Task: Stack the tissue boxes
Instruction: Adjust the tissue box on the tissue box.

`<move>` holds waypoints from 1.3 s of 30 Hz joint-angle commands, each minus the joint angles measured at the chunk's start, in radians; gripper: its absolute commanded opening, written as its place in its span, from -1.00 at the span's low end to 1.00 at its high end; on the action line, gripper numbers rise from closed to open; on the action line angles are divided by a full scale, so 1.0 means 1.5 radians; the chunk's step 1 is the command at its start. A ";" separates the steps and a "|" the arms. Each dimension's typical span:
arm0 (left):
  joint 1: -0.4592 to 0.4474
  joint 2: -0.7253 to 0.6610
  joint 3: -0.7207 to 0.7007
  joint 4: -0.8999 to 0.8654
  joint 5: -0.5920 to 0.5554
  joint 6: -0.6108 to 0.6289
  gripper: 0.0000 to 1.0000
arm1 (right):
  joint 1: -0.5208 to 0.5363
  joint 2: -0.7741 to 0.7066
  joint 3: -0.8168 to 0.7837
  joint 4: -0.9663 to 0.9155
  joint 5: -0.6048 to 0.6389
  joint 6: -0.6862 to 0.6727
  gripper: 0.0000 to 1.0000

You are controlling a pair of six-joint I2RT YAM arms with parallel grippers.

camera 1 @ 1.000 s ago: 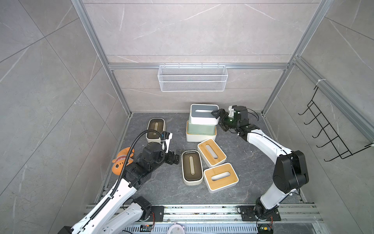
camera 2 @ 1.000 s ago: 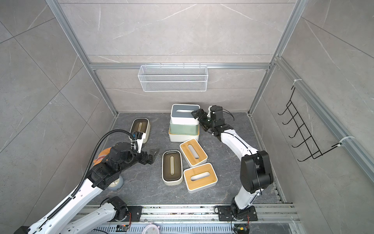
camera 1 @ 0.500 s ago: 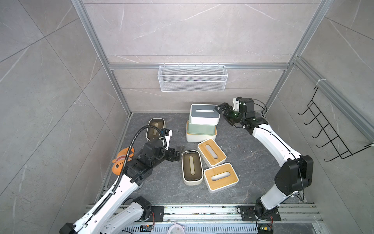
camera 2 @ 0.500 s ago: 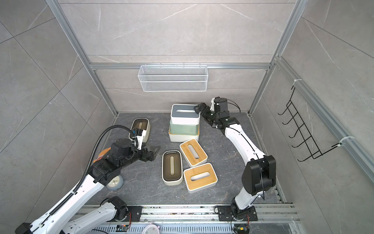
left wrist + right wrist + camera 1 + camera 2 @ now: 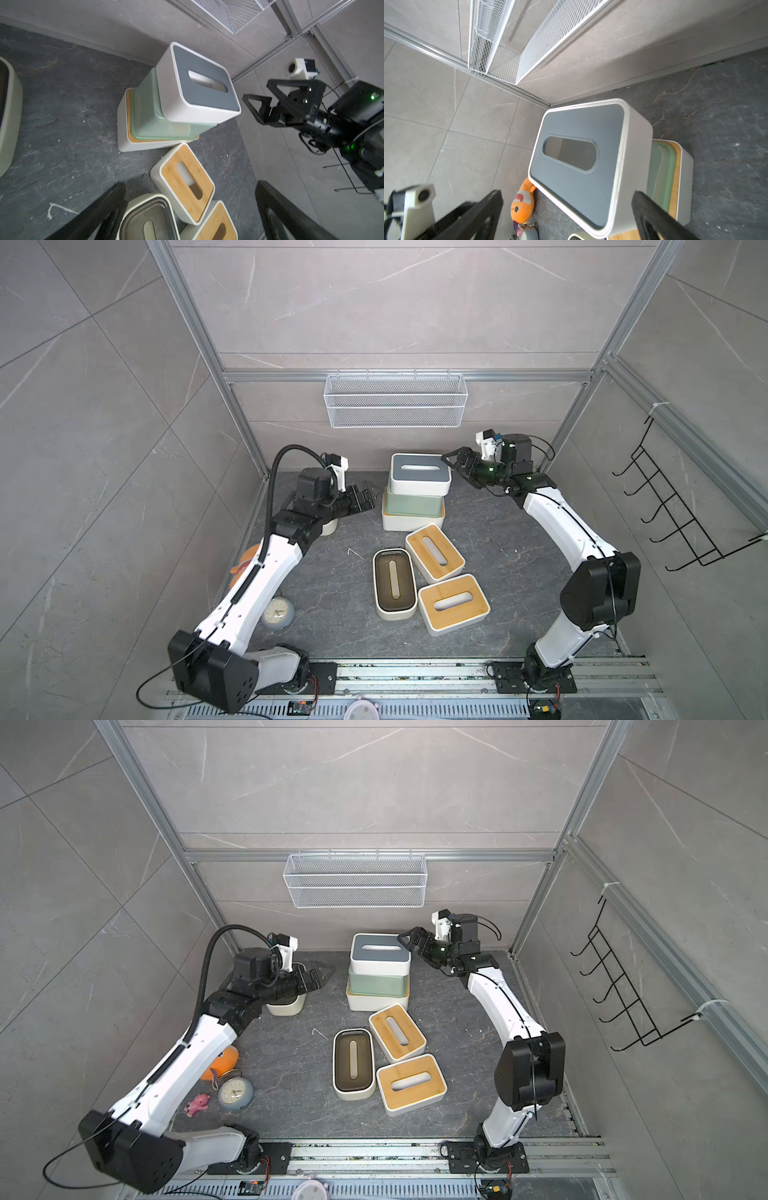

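Top views look steeply down; wrist cameras closely share the box stack (image 5: 178,99).

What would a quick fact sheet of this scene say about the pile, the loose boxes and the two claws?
Stack: grey-blue-lidded box on sage green box on bottom bamboo-lidded box
Loose on floor: two bamboo-lidded boxes, dark-lidded box
Half hidden: cream box under the left arm
Left gripper: open, empty, beside the stack
Right gripper: open, empty, near the top box, not touching
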 commanded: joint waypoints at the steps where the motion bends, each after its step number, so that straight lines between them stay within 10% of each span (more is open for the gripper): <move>1: 0.019 0.074 0.071 0.013 0.056 -0.018 0.99 | 0.002 0.012 0.010 -0.012 -0.037 -0.023 1.00; 14: 0.018 0.318 0.311 -0.081 0.160 0.044 1.00 | 0.006 0.013 -0.013 0.001 -0.057 -0.008 1.00; 39: 0.017 0.378 0.398 -0.108 0.216 0.061 1.00 | 0.024 0.019 -0.018 0.002 -0.065 -0.004 1.00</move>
